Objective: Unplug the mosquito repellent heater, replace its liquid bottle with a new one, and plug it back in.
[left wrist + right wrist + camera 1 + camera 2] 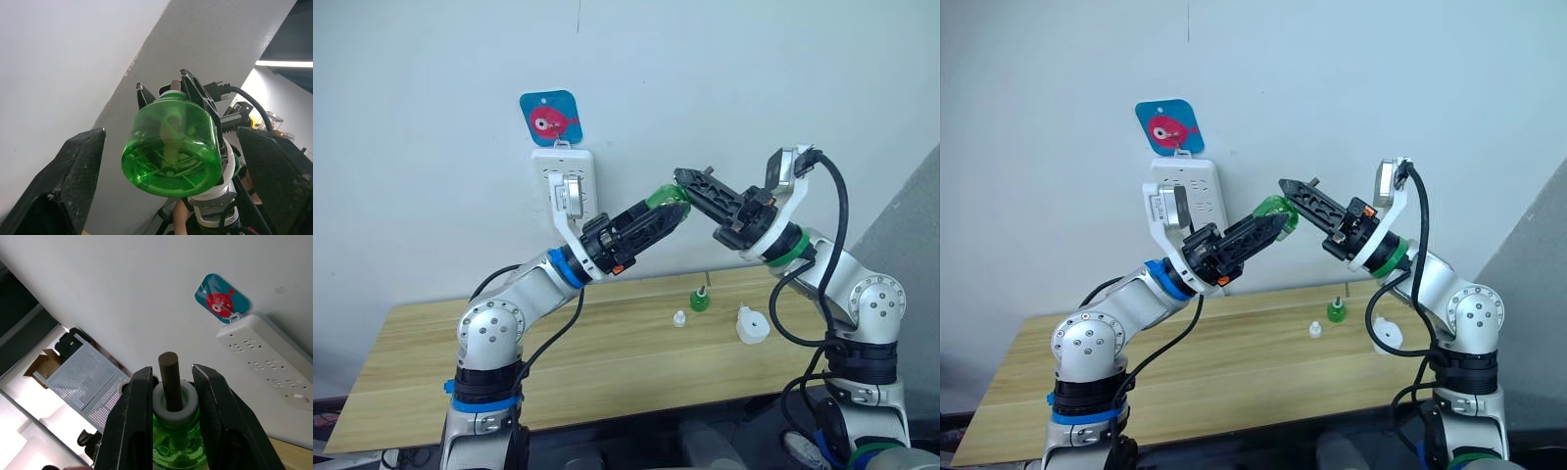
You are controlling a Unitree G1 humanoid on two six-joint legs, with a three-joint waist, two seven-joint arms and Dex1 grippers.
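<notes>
While the held green bottle point(168, 147) hangs in mid-air well above the table point(509, 352), in front of the wall, everything depends on one narrow grip: the right gripper point(172, 372) is clenched on the white collar at the bottle's neck, just below the dark wick point(168, 377), and the left gripper point(674, 217) has its fingers spread wide on either side of the bottle's base, apparently not touching it. The collar is small, smooth and round, so the bottle could twist or slide out of that pinch if the right arm jolts, and it would then fall to the table or past its edge. If the left fingers close off-centre on the rounded body, they could lever the bottle sideways out of the right jaws before either hold is firm. Pressure on the wick could also bend or snap it, which would spoil the refill. Judging by the loose white cap point(678, 318) lying just beside the other green bottle point(699, 301) on the table, the held one is probably the new one, though the two are too alike to be sure. The mosquito repellent heater point(751, 325) lies on the table near the right arm, unplugged from the power strip point(563, 181) on the wall, and a low arm sweep might knock it off.
</notes>
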